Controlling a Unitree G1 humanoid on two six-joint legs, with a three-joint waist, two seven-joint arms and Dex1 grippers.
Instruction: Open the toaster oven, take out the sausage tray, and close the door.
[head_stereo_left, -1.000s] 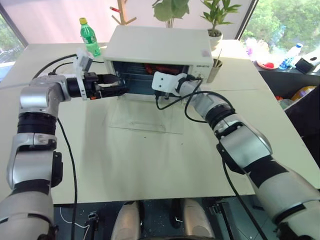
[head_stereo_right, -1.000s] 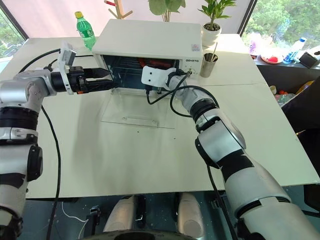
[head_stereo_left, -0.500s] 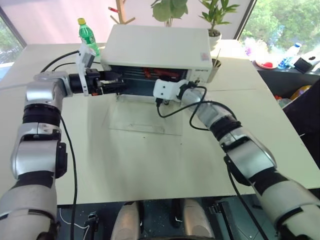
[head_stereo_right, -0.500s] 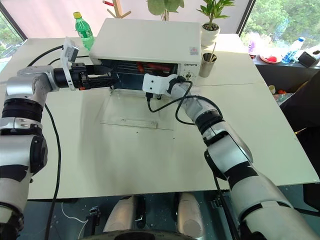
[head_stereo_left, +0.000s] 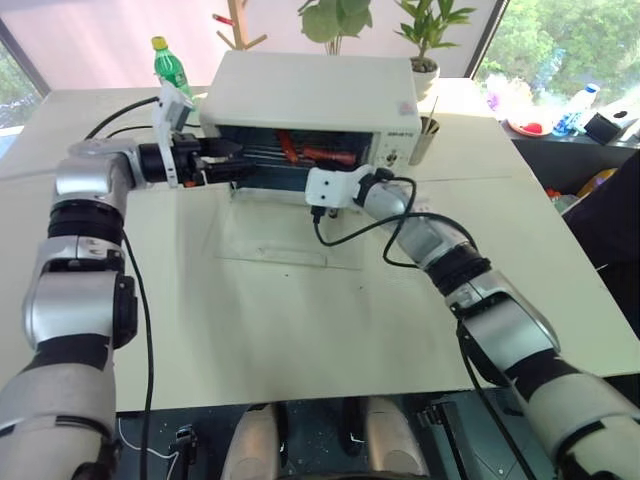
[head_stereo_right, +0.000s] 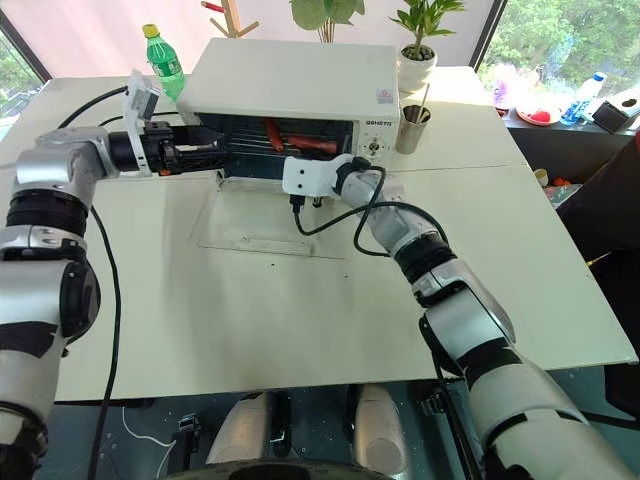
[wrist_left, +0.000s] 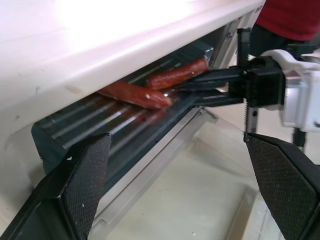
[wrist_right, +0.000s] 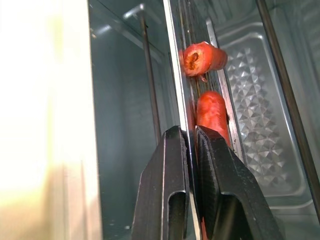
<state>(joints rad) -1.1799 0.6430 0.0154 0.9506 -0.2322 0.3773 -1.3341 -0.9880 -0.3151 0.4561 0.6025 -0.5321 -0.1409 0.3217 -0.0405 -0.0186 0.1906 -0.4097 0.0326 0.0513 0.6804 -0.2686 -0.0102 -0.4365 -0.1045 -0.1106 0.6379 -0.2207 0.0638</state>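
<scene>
in the left eye view you have the toaster oven (head_stereo_left: 315, 100) at the far side of the table (head_stereo_left: 300, 330), its door (head_stereo_left: 290, 238) dropped flat toward you. the sausage tray (head_stereo_left: 315, 158) sits in the cavity, its front edge just at the mouth. the right gripper (head_stereo_left: 300, 172) reaches in at that edge; the left gripper (head_stereo_left: 235, 160) hangs at the cavity's left end. one green bottle (head_stereo_left: 172, 68) stands to the left of the oven.

in the right eye view you can count one oven, one tray, and two potted plants (head_stereo_right: 418, 40) behind.

in the left wrist view you see two sausages (wrist_left: 155, 87) lying on the ribbed tray. the left gripper's jaws stand wide, holding nothing.

in the right wrist view the right gripper's jaws are pinched narrow on the tray's thin front rim, with a sausage just past the fingers (wrist_right: 165, 195). judge the tray stiff, light, probably greasy; the sausages can roll. one corner grip will let it tip, so support the left rim too and draw it out level.
</scene>
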